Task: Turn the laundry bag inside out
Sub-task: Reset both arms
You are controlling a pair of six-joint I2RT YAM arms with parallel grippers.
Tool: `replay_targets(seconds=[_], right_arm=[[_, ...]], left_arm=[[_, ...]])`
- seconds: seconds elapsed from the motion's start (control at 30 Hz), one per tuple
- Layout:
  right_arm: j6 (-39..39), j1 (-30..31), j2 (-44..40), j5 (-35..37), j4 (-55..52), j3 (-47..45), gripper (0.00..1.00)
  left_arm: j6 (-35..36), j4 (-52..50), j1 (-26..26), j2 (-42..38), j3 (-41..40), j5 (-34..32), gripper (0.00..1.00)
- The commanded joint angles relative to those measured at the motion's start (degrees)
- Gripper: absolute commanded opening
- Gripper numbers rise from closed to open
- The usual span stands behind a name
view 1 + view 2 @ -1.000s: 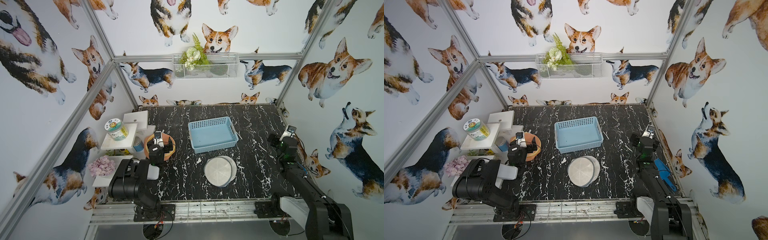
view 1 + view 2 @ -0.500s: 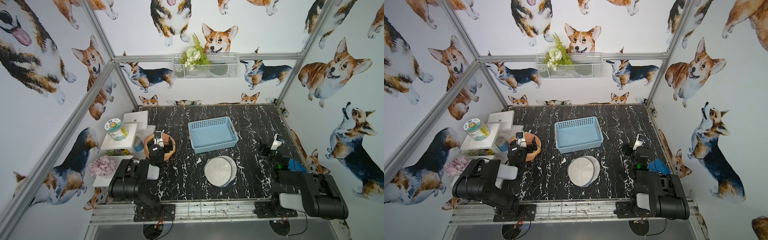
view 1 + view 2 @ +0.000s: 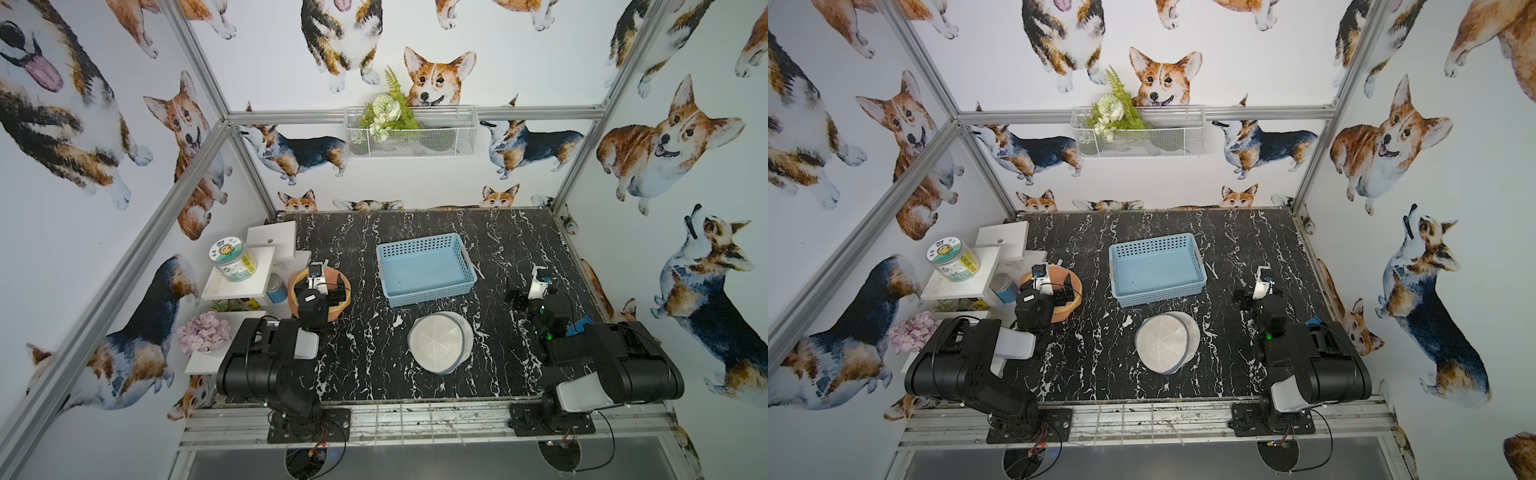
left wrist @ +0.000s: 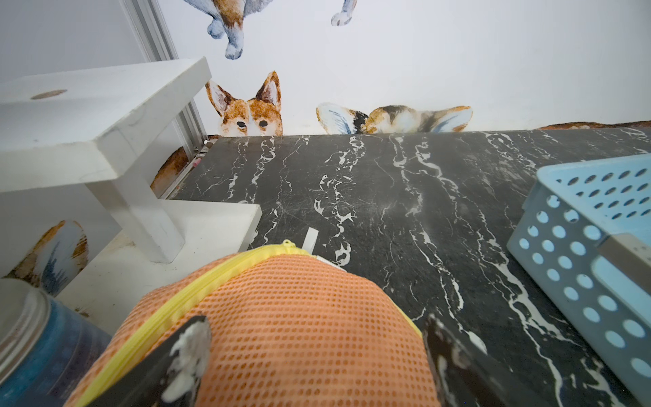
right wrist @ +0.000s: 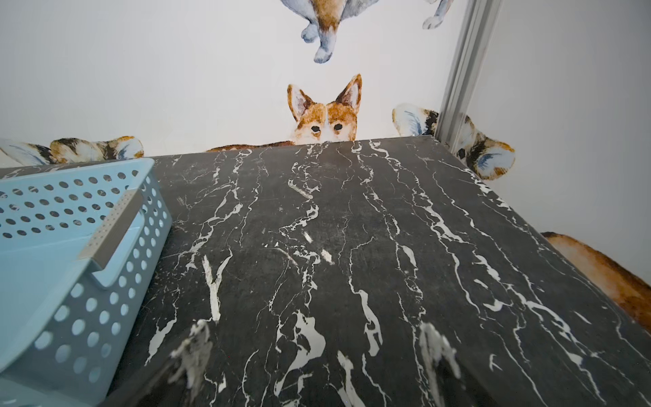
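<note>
A: Left gripper, state?
B: Fingers spread wide, nothing gripped. It hangs over the orange bag, a mesh dome, with one finger on each side of the crown. Contact with the mesh: cannot tell.

A: Where does that bag lie?
B: At the left edge of the table, just beside the white shelf. In both top views the gripper hides most of it.

A: Right gripper?
B: Also spread wide and empty, low over bare marble on the right side. It is well apart from both bags.

A: Both?
B: A white bag, round and grey-edged, lies flat at centre front between the two arms. The blue basket is near it, farther back, not touching.
</note>
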Motion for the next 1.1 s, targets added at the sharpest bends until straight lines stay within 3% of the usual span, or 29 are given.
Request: replay_targets(seconds=[0.0,1.07], right_arm=[[-0.69,0.16,0.30,0.63,4.70,-0.47,1.00],[-0.67,0.23,-0.13,1.04,3.58,-0.34,1.00]], left_arm=[[0.20,1.41,0.02,-0.04,0.12,-0.01,1.00],[0.21,1.37,0.00,0.00,0.19,-0.02,1.00]])
